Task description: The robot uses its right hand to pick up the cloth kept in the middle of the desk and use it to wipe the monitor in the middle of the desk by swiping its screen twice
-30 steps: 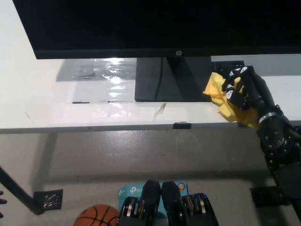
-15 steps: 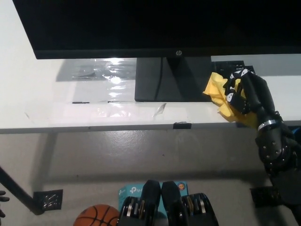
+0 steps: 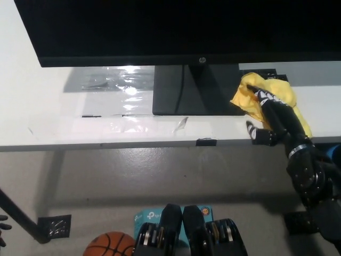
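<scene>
The black monitor (image 3: 181,29) fills the top of the head view, on a black stand (image 3: 186,88) on the white desk (image 3: 48,117). The yellow cloth (image 3: 279,93) lies spread on the desk just right of the stand. My black right hand (image 3: 272,117) rests over the cloth with its fingers (image 3: 261,95) stretched toward the stand. Its thumb sticks out to the left near the desk's front edge, off the cloth. The hand is open, not closed around the cloth. My left hand's fingers show at the lower left edge of the view.
Shiny clear film (image 3: 114,80) lies on the desk left of the stand. Below the desk edge is the grey floor with a basketball (image 3: 109,245), a black desk leg (image 3: 21,216) at lower left and a blue box (image 3: 146,217).
My right hand was curled shut on the bunched cloth. It has opened with fingers stretched out, and the cloth has spread wider to the right.
</scene>
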Tool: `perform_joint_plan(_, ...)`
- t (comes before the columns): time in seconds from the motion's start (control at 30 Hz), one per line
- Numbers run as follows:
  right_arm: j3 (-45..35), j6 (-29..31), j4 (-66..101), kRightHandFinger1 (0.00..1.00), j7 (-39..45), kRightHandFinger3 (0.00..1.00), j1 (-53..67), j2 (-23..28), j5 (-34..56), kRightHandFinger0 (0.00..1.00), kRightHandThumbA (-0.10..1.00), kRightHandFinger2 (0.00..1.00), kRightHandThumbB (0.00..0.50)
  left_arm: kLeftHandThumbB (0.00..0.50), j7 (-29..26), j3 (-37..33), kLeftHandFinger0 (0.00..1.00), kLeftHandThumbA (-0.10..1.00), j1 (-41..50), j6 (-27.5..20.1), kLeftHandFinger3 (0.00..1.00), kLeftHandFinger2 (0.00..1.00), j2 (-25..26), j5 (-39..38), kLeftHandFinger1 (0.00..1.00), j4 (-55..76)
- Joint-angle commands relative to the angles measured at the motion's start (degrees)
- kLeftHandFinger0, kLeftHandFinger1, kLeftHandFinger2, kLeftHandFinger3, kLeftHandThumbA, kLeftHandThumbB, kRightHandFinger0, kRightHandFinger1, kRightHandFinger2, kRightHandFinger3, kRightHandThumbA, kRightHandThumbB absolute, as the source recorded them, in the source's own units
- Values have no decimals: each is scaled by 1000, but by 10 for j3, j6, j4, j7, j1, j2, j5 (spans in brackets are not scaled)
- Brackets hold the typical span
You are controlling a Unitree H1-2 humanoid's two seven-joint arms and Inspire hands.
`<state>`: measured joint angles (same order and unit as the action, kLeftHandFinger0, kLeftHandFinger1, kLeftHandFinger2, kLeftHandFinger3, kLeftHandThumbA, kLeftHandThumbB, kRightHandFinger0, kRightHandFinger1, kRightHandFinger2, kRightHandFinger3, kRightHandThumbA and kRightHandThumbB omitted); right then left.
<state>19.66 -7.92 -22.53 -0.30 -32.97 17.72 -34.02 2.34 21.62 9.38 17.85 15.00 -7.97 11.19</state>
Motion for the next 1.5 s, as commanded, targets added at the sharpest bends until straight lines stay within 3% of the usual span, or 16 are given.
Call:
perform_joint_plan(0.0, 5, -50, 24, 1000, 39, 1000, -18, 8, -22, 1000, 966, 1000, 283, 69, 5, 0, 160, 64, -5, -19, 538, 376, 19, -3, 214, 13)
perform_joint_plan(0.27, 5, -46, 15, 1000, 49, 1000, -21, 11, -21, 1000, 937, 1000, 276, 54, 6, -2, 173, 62, -6, -29, 586, 382, 20, 2, 219, 10)
perform_joint_plan(0.5, -30, -35, 9, 1000, 64, 1000, -33, 7, 24, 1000, 775, 1000, 40, 52, 2, 3, 172, 42, 6, -30, 554, 390, 12, -3, 221, 15)
perform_joint_plan(0.53, -26, -30, 4, 967, 63, 1000, -41, 13, 14, 777, 848, 1000, 0, 53, 2, 4, 164, 55, 9, -32, 548, 384, 10, -5, 215, 15)
perform_joint_plan(0.57, -27, -20, 2, 872, 61, 1000, -43, 15, 14, 693, 849, 1000, 0, 53, 3, 4, 162, 58, 9, -32, 546, 384, 11, -5, 215, 16)
perform_joint_plan(0.6, -35, 10, -3, 410, 43, 1000, -44, 15, 24, 327, 801, 662, 0, 67, 1, 5, 158, 73, 12, -33, 530, 370, 9, -5, 208, 15)
perform_joint_plan(0.67, -36, 25, -11, 74, 26, 1000, -47, 14, 18, 8, 592, 290, 0, 68, 1, 6, 159, 80, 15, -35, 525, 366, 8, -8, 208, 15)
perform_joint_plan(0.7, -34, 41, -23, 6, 6, 1000, -52, 14, 7, 0, 333, 160, 0, 68, 1, 6, 161, 88, 15, -38, 524, 377, 9, -6, 216, 12)
perform_joint_plan(0.77, -29, 46, -29, 69, -3, 915, -56, 12, -2, 0, -98, 207, 0, 68, 0, 9, 154, 93, 20, -40, 523, 375, 6, -8, 212, 12)
perform_joint_plan(0.9, -13, 46, -34, 215, -7, 436, -61, 15, -24, 21, -100, 368, 2, 72, 4, 9, 154, 102, 25, -52, 537, 382, 9, -9, 214, 10)
perform_joint_plan(0.97, -9, 52, -36, 180, -14, 318, -61, 15, -31, 0, -100, 292, 0, 70, 4, 10, 151, 108, 28, -53, 545, 389, 9, -11, 214, 11)
perform_joint_plan(1.03, -4, 66, -49, 226, -32, 183, -62, 11, -37, 0, -100, 392, 121, 70, 6, 12, 195, 109, 31, -47, 569, 402, 10, -14, 242, 9)
perform_joint_plan(1.13, 0, 76, -57, 285, -45, 259, -62, 13, -42, 0, -100, 502, 124, 77, 7, 10, 202, 111, 34, -51, 577, 408, 11, -12, 248, 9)
perform_joint_plan(1.23, 2, 88, -67, 316, -59, 142, -62, 12, -45, 0, -100, 551, 89, 96, 9, 10, 199, 104, 36, -54, 558, 395, 12, -11, 247, 9)
perform_joint_plan(1.27, 3, 79, -59, 340, -52, 148, -58, 13, -48, 7, -100, 577, 10, 90, 9, 11, 196, 87, 36, -53, 548, 392, 12, -13, 247, 11)
perform_joint_plan(1.47, -2, 109, -74, 317, -84, 72, -52, 11, -46, 0, -100, 549, 0, 79, 13, 4, 219, 104, 39, -55, 566, 414, 17, -2, 274, 13)
